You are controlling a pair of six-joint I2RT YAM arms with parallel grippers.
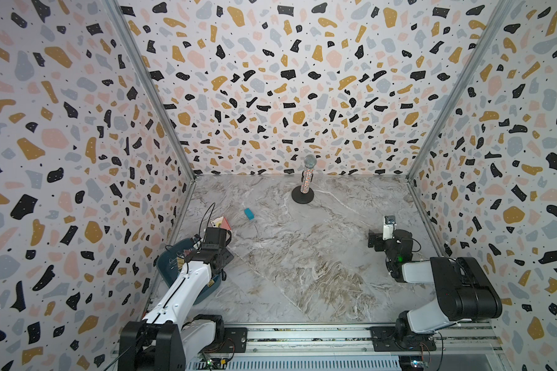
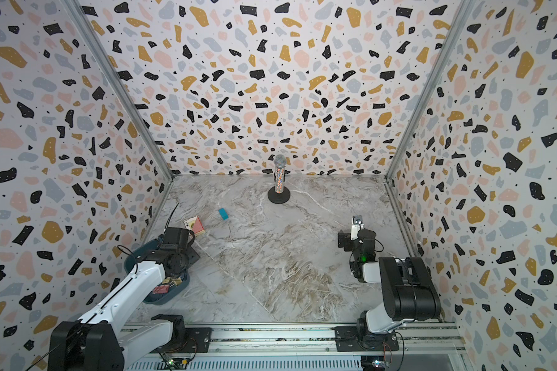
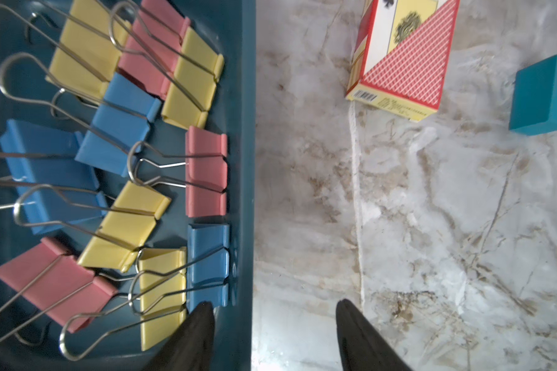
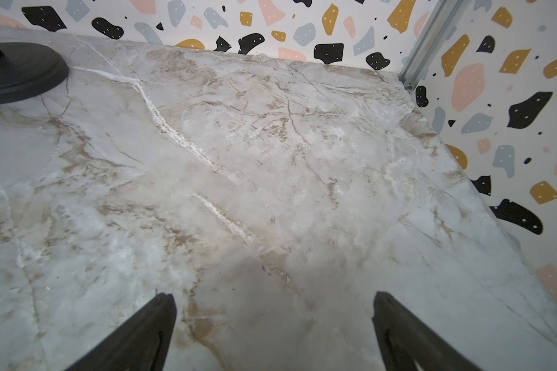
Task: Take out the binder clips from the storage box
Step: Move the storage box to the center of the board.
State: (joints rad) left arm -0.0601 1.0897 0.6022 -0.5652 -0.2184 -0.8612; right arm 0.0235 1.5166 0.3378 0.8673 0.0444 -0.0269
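Note:
The dark teal storage box [image 1: 164,266] [image 2: 135,257] sits at the front left, mostly under my left arm. Inside it lie several binder clips [image 3: 123,154] in blue, pink and yellow with silver wire handles; a few peek out beside the arm [image 2: 166,286]. My left gripper [image 3: 274,305] straddles the box wall [image 3: 243,128]. One fingertip [image 3: 203,313] is inside, above the end of a blue clip [image 3: 208,263]. The other is outside, above the table. Its jaws stand apart and hold nothing. My right gripper [image 4: 274,298] [image 1: 389,221] hovers wide open over bare marble at the right.
A red-and-yellow playing card box [image 3: 405,64] [image 1: 221,223] lies just beyond the storage box. A small bright teal block [image 3: 544,96] [image 1: 249,214] lies further out. A glittery microphone on a round black stand [image 1: 306,180] [image 2: 279,180] is at the back centre. Patterned walls enclose three sides.

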